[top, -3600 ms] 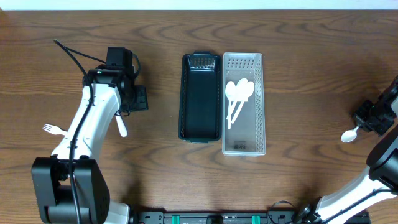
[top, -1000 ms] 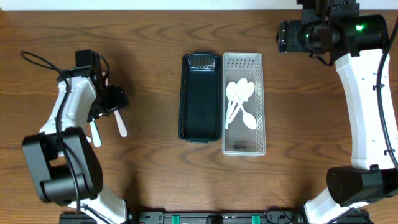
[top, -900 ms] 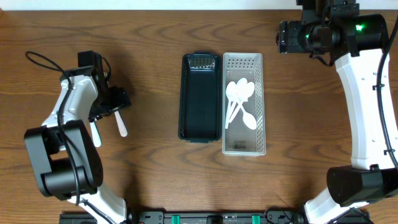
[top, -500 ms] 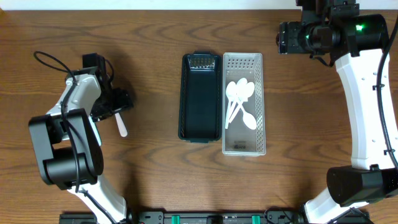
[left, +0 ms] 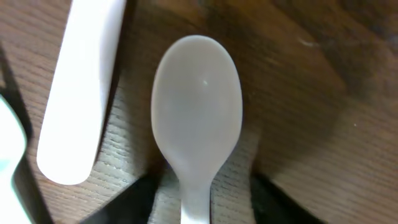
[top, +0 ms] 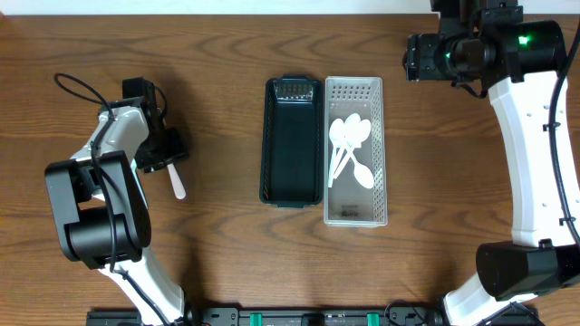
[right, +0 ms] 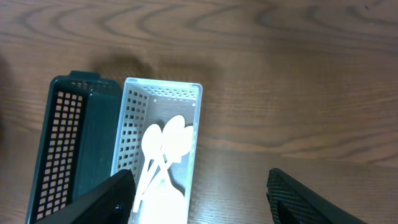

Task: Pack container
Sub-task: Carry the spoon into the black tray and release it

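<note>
A white spoon (top: pixel 177 181) lies on the table at the left. Its bowl (left: pixel 198 112) is in the middle of the left wrist view. My left gripper (top: pixel 170 152) is down over its handle, and the jaws (left: pixel 198 202) stand on both sides of the handle with a gap on each side. A white basket (top: pixel 377 109) in the middle holds four white spoons (top: pixel 349 145). A dark green basket (top: pixel 292 145) beside it has nothing in it. My right gripper (top: pixel 412 54) hovers open at the far right, looking down on the white basket (right: pixel 127 118).
A second white utensil handle (left: pixel 81 93) lies just left of the spoon, close to my left fingers. Another white piece (left: pixel 9 146) shows at that view's left edge. The two baskets touch side by side.
My left gripper's jaws have narrowed around the spoon handle, and the left arm has edged slightly toward the spoon. The right arm has moved up and across, away from the table.
</note>
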`<action>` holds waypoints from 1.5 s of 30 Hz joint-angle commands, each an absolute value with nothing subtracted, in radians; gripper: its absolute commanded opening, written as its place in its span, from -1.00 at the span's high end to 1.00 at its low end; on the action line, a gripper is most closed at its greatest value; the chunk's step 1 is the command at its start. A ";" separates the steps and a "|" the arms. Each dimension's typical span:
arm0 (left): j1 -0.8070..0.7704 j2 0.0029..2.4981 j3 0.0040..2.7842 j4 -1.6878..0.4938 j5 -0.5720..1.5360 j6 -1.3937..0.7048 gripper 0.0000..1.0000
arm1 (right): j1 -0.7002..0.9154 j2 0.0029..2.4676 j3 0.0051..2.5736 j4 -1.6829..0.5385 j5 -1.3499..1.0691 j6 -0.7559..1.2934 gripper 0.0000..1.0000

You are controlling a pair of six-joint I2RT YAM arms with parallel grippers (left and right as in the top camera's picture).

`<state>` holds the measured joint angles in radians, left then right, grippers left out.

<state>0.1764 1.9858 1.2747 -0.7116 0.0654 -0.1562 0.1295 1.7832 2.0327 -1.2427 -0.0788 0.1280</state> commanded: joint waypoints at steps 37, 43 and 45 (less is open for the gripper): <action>-0.228 1.588 1.546 -0.981 0.068 -0.321 0.88 | -0.296 1.761 2.033 -1.202 0.028 0.140 -0.41; -0.406 1.636 1.546 -0.852 0.068 -0.343 0.89 | -0.306 1.762 2.032 -1.228 0.028 0.141 -0.41; -0.444 1.673 1.546 -0.811 0.068 -0.343 0.88 | -0.305 1.762 2.032 -1.236 0.028 0.141 -0.41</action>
<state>-0.4038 1.6241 1.5417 -0.8349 0.0727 -0.3183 -0.2989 1.7832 2.0327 -1.2278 0.0231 0.1291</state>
